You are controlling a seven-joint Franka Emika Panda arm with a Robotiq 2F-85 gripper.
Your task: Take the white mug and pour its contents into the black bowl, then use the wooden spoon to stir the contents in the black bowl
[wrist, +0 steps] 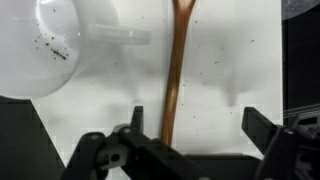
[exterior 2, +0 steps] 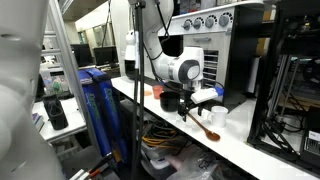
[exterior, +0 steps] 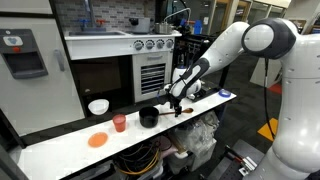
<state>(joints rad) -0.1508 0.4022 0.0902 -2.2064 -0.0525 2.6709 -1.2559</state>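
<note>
Listener: Gripper position, please, and which step is this?

Describer: Gripper (wrist: 197,128) hovers low over the white table (wrist: 230,60), jaws spread wide, holding nothing. In the wrist view the wooden spoon (wrist: 175,70) lies flat on the table. Its slim handle runs between the 2 fingers, nearer 1 of them. The white mug (wrist: 40,45) stands upright just beside the spoon and shows only dark specks inside, so the pour looks done. I judge this to be the reach for the spoon, ahead of stirring.

Listener: Where is the bowl, and what does the next move call for?

Describer: In an exterior view the black bowl (exterior: 149,118) sits on the table near the gripper. The next move, I think, is to lower, close on the handle without nudging the mug, lift, then carry the spoon to the bowl.
</note>
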